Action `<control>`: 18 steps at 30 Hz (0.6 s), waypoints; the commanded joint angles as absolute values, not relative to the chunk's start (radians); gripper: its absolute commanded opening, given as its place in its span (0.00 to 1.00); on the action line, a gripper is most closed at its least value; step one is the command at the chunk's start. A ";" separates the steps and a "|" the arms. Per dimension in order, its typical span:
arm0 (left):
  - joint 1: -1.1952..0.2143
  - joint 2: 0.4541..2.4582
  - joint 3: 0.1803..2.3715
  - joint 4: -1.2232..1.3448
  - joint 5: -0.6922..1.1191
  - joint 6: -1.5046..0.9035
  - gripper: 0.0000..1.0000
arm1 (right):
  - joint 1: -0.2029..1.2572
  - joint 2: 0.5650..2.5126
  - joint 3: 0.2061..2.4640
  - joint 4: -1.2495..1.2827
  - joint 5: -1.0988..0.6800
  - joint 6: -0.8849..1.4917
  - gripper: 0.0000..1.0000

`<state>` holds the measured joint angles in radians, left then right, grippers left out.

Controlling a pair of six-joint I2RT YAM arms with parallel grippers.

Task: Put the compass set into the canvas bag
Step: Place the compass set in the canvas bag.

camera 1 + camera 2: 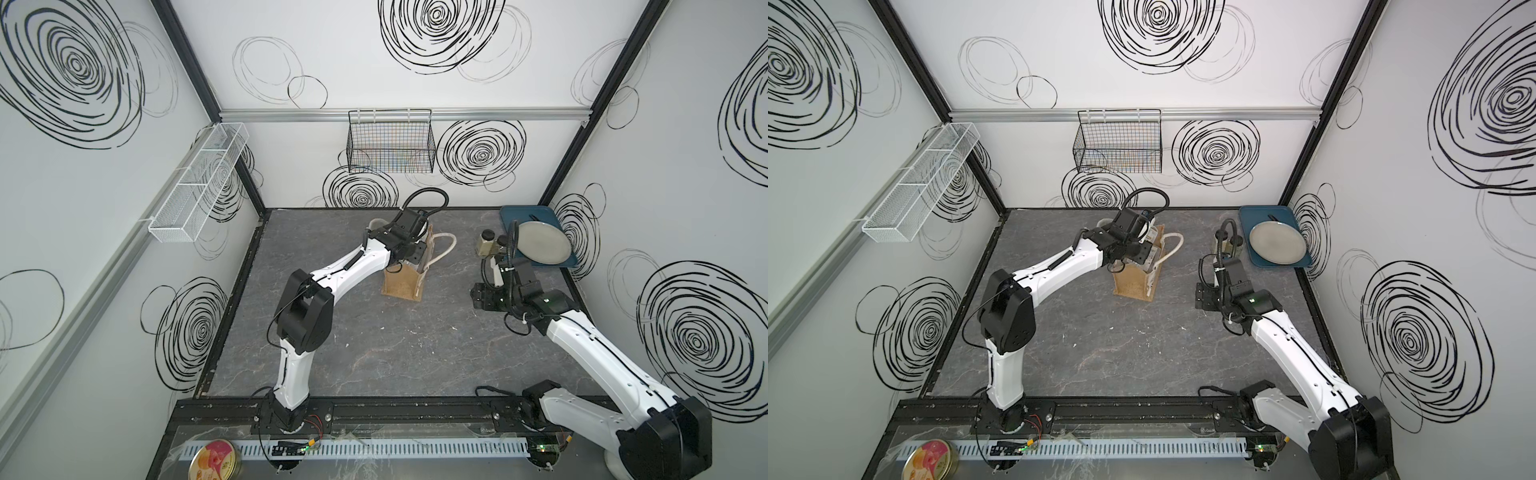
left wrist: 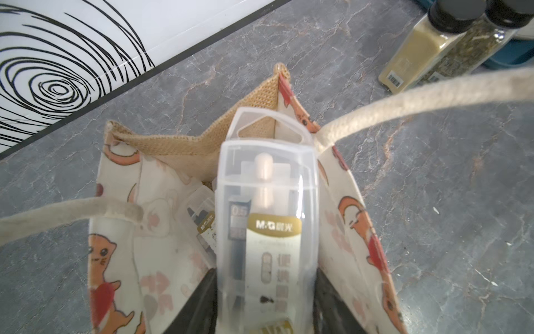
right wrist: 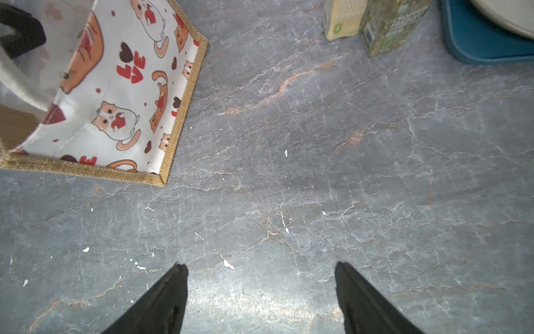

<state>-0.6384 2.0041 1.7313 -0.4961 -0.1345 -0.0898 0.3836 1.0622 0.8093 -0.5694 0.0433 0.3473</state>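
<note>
Your left end effector (image 2: pixel 264 292) clamped the compass set (image 2: pixel 267 219) at the canvas bag (image 2: pixel 121 260) mouth; catching the rim (image 2: pixel 161 141) could've tipped it.

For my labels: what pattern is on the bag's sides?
The bag has orange cartoon animals and hearts on white, clearest in right wrist view.

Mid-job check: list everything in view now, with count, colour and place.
bag: one, tan with printed panels, table centre
compass set: one, clear case, in left gripper at bag mouth
second case: one, clear, inside bag
tray: one, blue, far right corner
plate: one, grey, on tray
jars: two, black caps, beside tray
wire basket: one, black, back wall
mesh basket: one, white, left wall
tin: one, gold-rimmed, front edge
left gripper: shut on compass set
right gripper: open, empty, above table
</note>
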 commanded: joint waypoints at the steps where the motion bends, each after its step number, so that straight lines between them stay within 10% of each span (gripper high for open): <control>1: -0.624 1.998 1.726 -0.439 -0.120 -0.123 0.35 | 0.373 1.080 0.796 -0.521 0.016 0.360 0.84; 10: -0.638 1.939 1.729 -0.415 -0.133 -0.115 0.76 | 0.349 1.072 0.799 -0.534 0.030 0.361 0.85; 18: -0.666 1.711 1.682 -0.353 -0.227 -0.080 0.83 | 0.239 1.040 0.801 -0.490 0.023 0.358 1.00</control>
<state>-0.6518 1.8534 1.7012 -0.4458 -0.1658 -0.1009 0.2710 1.0695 0.8009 -0.5350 0.0158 0.3550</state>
